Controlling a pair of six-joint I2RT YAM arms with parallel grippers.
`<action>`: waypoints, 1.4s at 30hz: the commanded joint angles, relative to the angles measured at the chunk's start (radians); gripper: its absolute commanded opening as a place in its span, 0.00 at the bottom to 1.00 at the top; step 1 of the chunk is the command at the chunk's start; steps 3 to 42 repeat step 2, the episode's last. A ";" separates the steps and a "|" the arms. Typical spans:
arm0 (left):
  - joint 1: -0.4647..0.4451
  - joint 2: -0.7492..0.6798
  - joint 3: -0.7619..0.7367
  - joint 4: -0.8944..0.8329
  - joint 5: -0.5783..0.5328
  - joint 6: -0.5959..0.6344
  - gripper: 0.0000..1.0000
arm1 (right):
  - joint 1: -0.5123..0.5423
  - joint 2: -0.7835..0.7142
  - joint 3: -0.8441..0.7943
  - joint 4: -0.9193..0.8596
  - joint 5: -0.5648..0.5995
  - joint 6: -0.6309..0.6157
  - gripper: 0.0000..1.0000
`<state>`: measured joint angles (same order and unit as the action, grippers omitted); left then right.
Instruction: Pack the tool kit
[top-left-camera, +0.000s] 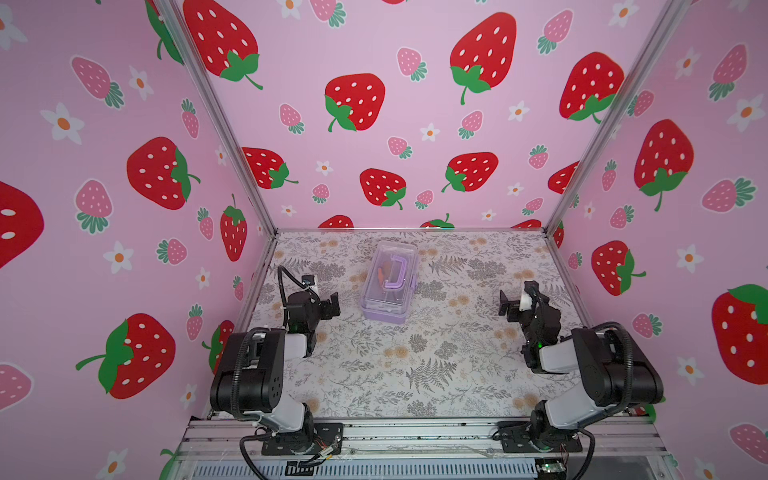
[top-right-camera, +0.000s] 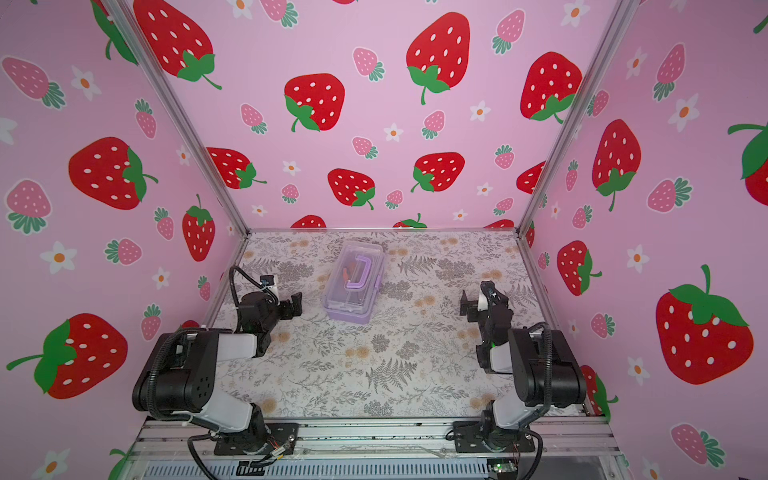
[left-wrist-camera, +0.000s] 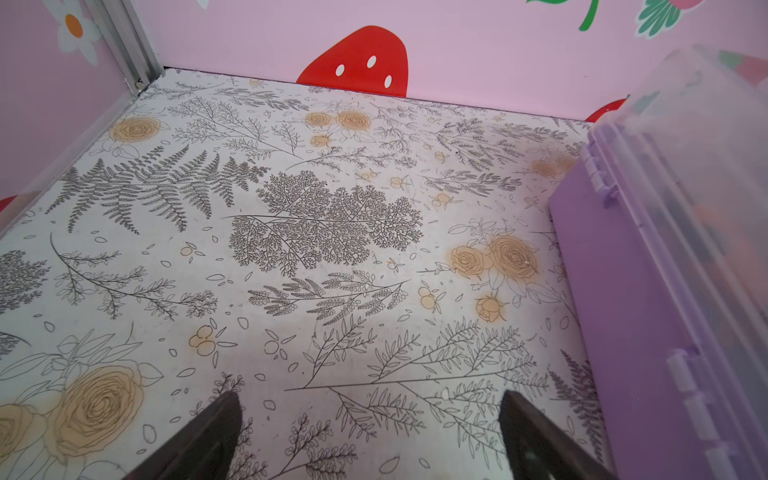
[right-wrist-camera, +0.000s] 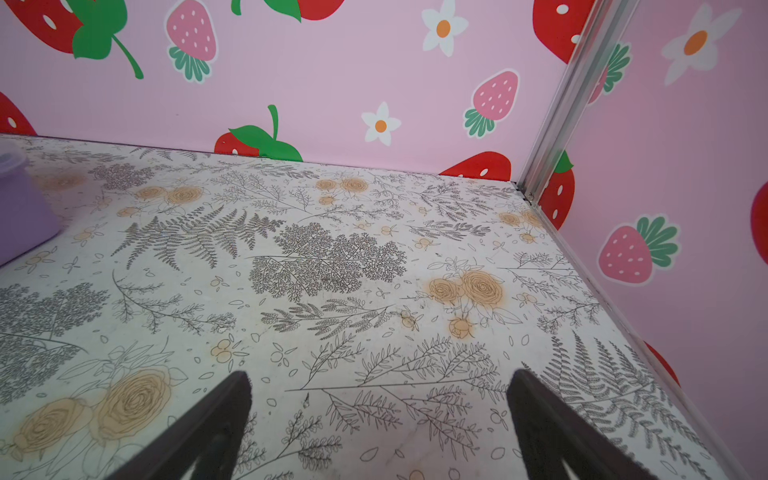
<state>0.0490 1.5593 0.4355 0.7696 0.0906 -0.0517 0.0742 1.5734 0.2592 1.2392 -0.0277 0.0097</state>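
No text, label, brand, number or sign can be read in any view. Any marking on the tool kit (top-left-camera: 388, 291) is too small to tell.

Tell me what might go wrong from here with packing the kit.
The tool kit sits skewed on the table, lid seemingly shut; a one-sided push from the open left gripper may slide it rather than open it.
Its clear lid blurs in the left wrist view, so edges could be misjudged.
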 joint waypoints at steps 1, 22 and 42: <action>-0.007 -0.011 0.017 -0.003 -0.011 0.023 0.99 | 0.004 0.002 0.015 0.003 0.023 -0.010 0.99; -0.007 -0.011 0.017 -0.003 -0.011 0.023 0.99 | 0.004 -0.003 0.007 0.011 0.025 -0.011 0.99; -0.007 -0.011 0.017 -0.003 -0.011 0.023 0.99 | 0.004 -0.003 0.007 0.011 0.025 -0.011 0.99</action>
